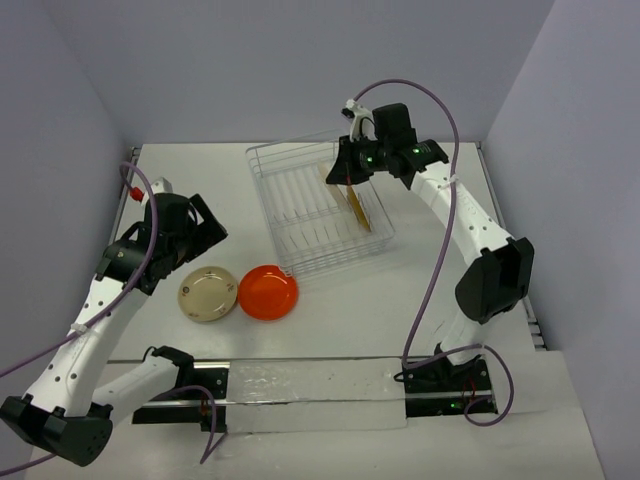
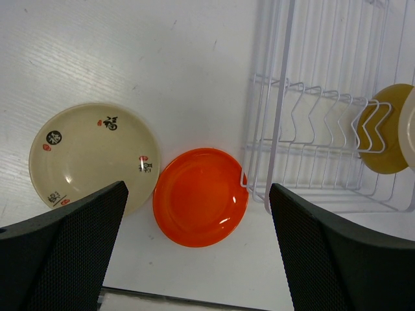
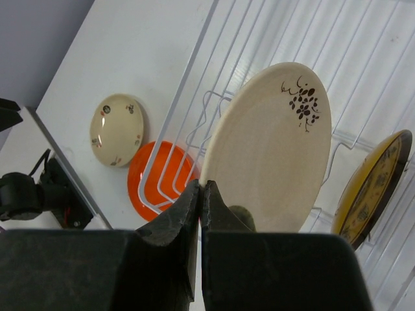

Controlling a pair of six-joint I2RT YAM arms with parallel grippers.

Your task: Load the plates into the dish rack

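1. The right gripper [image 3: 201,188] pinches the rim of a cream plate [image 3: 272,149], held on edge over the dish rack [image 1: 270,212], just beside the standing mustard plate [image 3: 373,184].
2. Lower it straight between two prongs [image 2: 305,110] (tilt matched to its neighbour), then release.
3. The left gripper [image 2: 198,194] hangs open and empty over the orange plate [image 1: 268,291] and second cream plate [image 1: 208,294], near-left of the rack.

Glossy orange-red plate [image 2: 201,197], smooth cream plate [image 3: 272,149], thin white wire rack [image 2: 285,97], matt white table [image 2: 130,52]

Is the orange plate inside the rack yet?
No, the orange plate lies flat on the table next to a cream plate, outside the dish rack.
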